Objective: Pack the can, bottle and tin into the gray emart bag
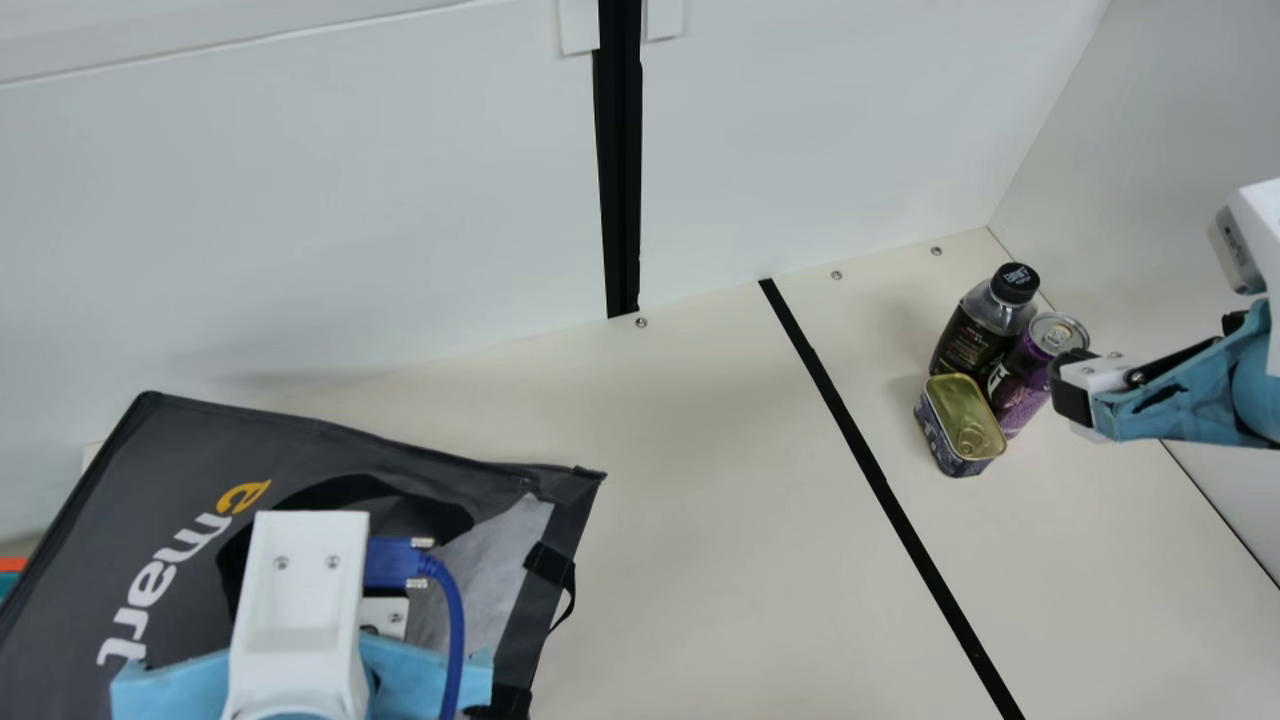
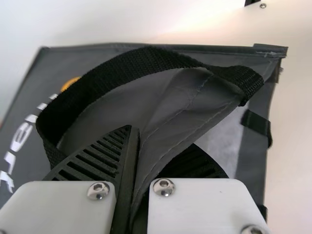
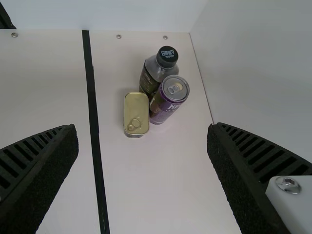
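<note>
My left gripper (image 1: 300, 610) is over the gray emart bag (image 1: 340, 436), which is at the left. In the left wrist view the left gripper (image 2: 141, 161) is shut on a fold of the bag (image 2: 170, 102) beside its black strap; the fold partly covers one finger. The bottle (image 1: 975, 330), purple can (image 1: 1035, 365) and tin (image 1: 960, 425) stand close together at the right. My right gripper (image 1: 1075, 390) is beside them in the main view. Seen from its wrist, the right gripper (image 3: 142, 129) is wide open with nothing between its fingers.
A black tape line (image 1: 870, 460) runs across the cream table (image 1: 700, 500) between the bag and the three items. White walls (image 1: 400, 200) stand behind the table and along its right side. An orange and teal object (image 1: 12, 568) shows at the far left edge.
</note>
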